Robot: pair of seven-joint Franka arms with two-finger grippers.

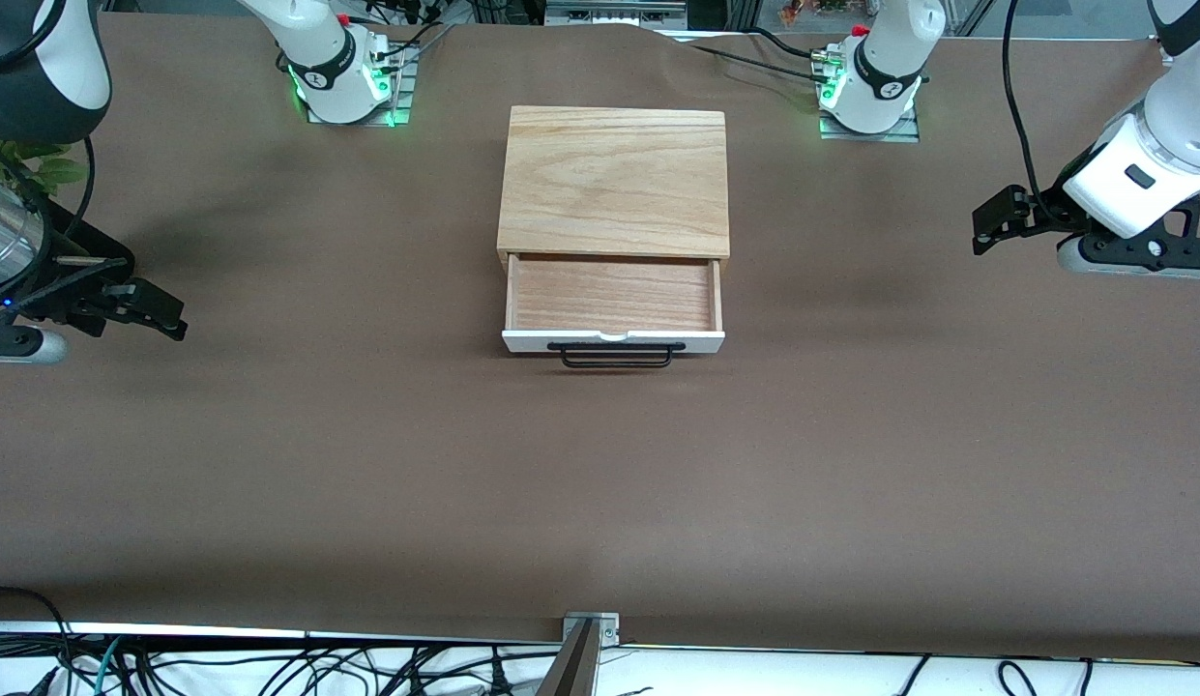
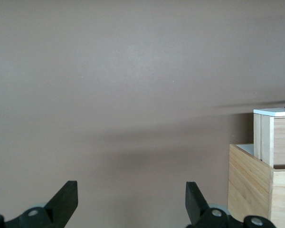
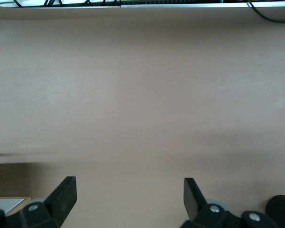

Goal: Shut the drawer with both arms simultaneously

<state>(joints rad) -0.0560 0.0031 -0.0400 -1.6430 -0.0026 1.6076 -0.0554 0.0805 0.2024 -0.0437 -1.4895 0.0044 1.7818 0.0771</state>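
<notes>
The oak-grain box (image 1: 614,184) stands mid-table between the arms' bases. Its drawer (image 1: 614,295) is pulled out toward the front camera, its light-wood tray empty, with a white front panel (image 1: 614,340) and a black wire handle (image 1: 617,356). My left gripper (image 1: 988,228) hangs open and empty over bare cloth toward the left arm's end, well apart from the drawer. In the left wrist view my left gripper (image 2: 130,194) is open, and the drawer (image 2: 275,137) and box (image 2: 249,185) show at the edge. My right gripper (image 1: 169,319) hangs open and empty toward the right arm's end; it is also open in the right wrist view (image 3: 129,190).
A brown cloth (image 1: 367,464) covers the table. The arm bases (image 1: 343,72) (image 1: 875,82) stand beside the box's back corners. Green leaves (image 1: 43,164) show at the right arm's end. Cables and a metal bracket (image 1: 590,628) lie along the table's front edge.
</notes>
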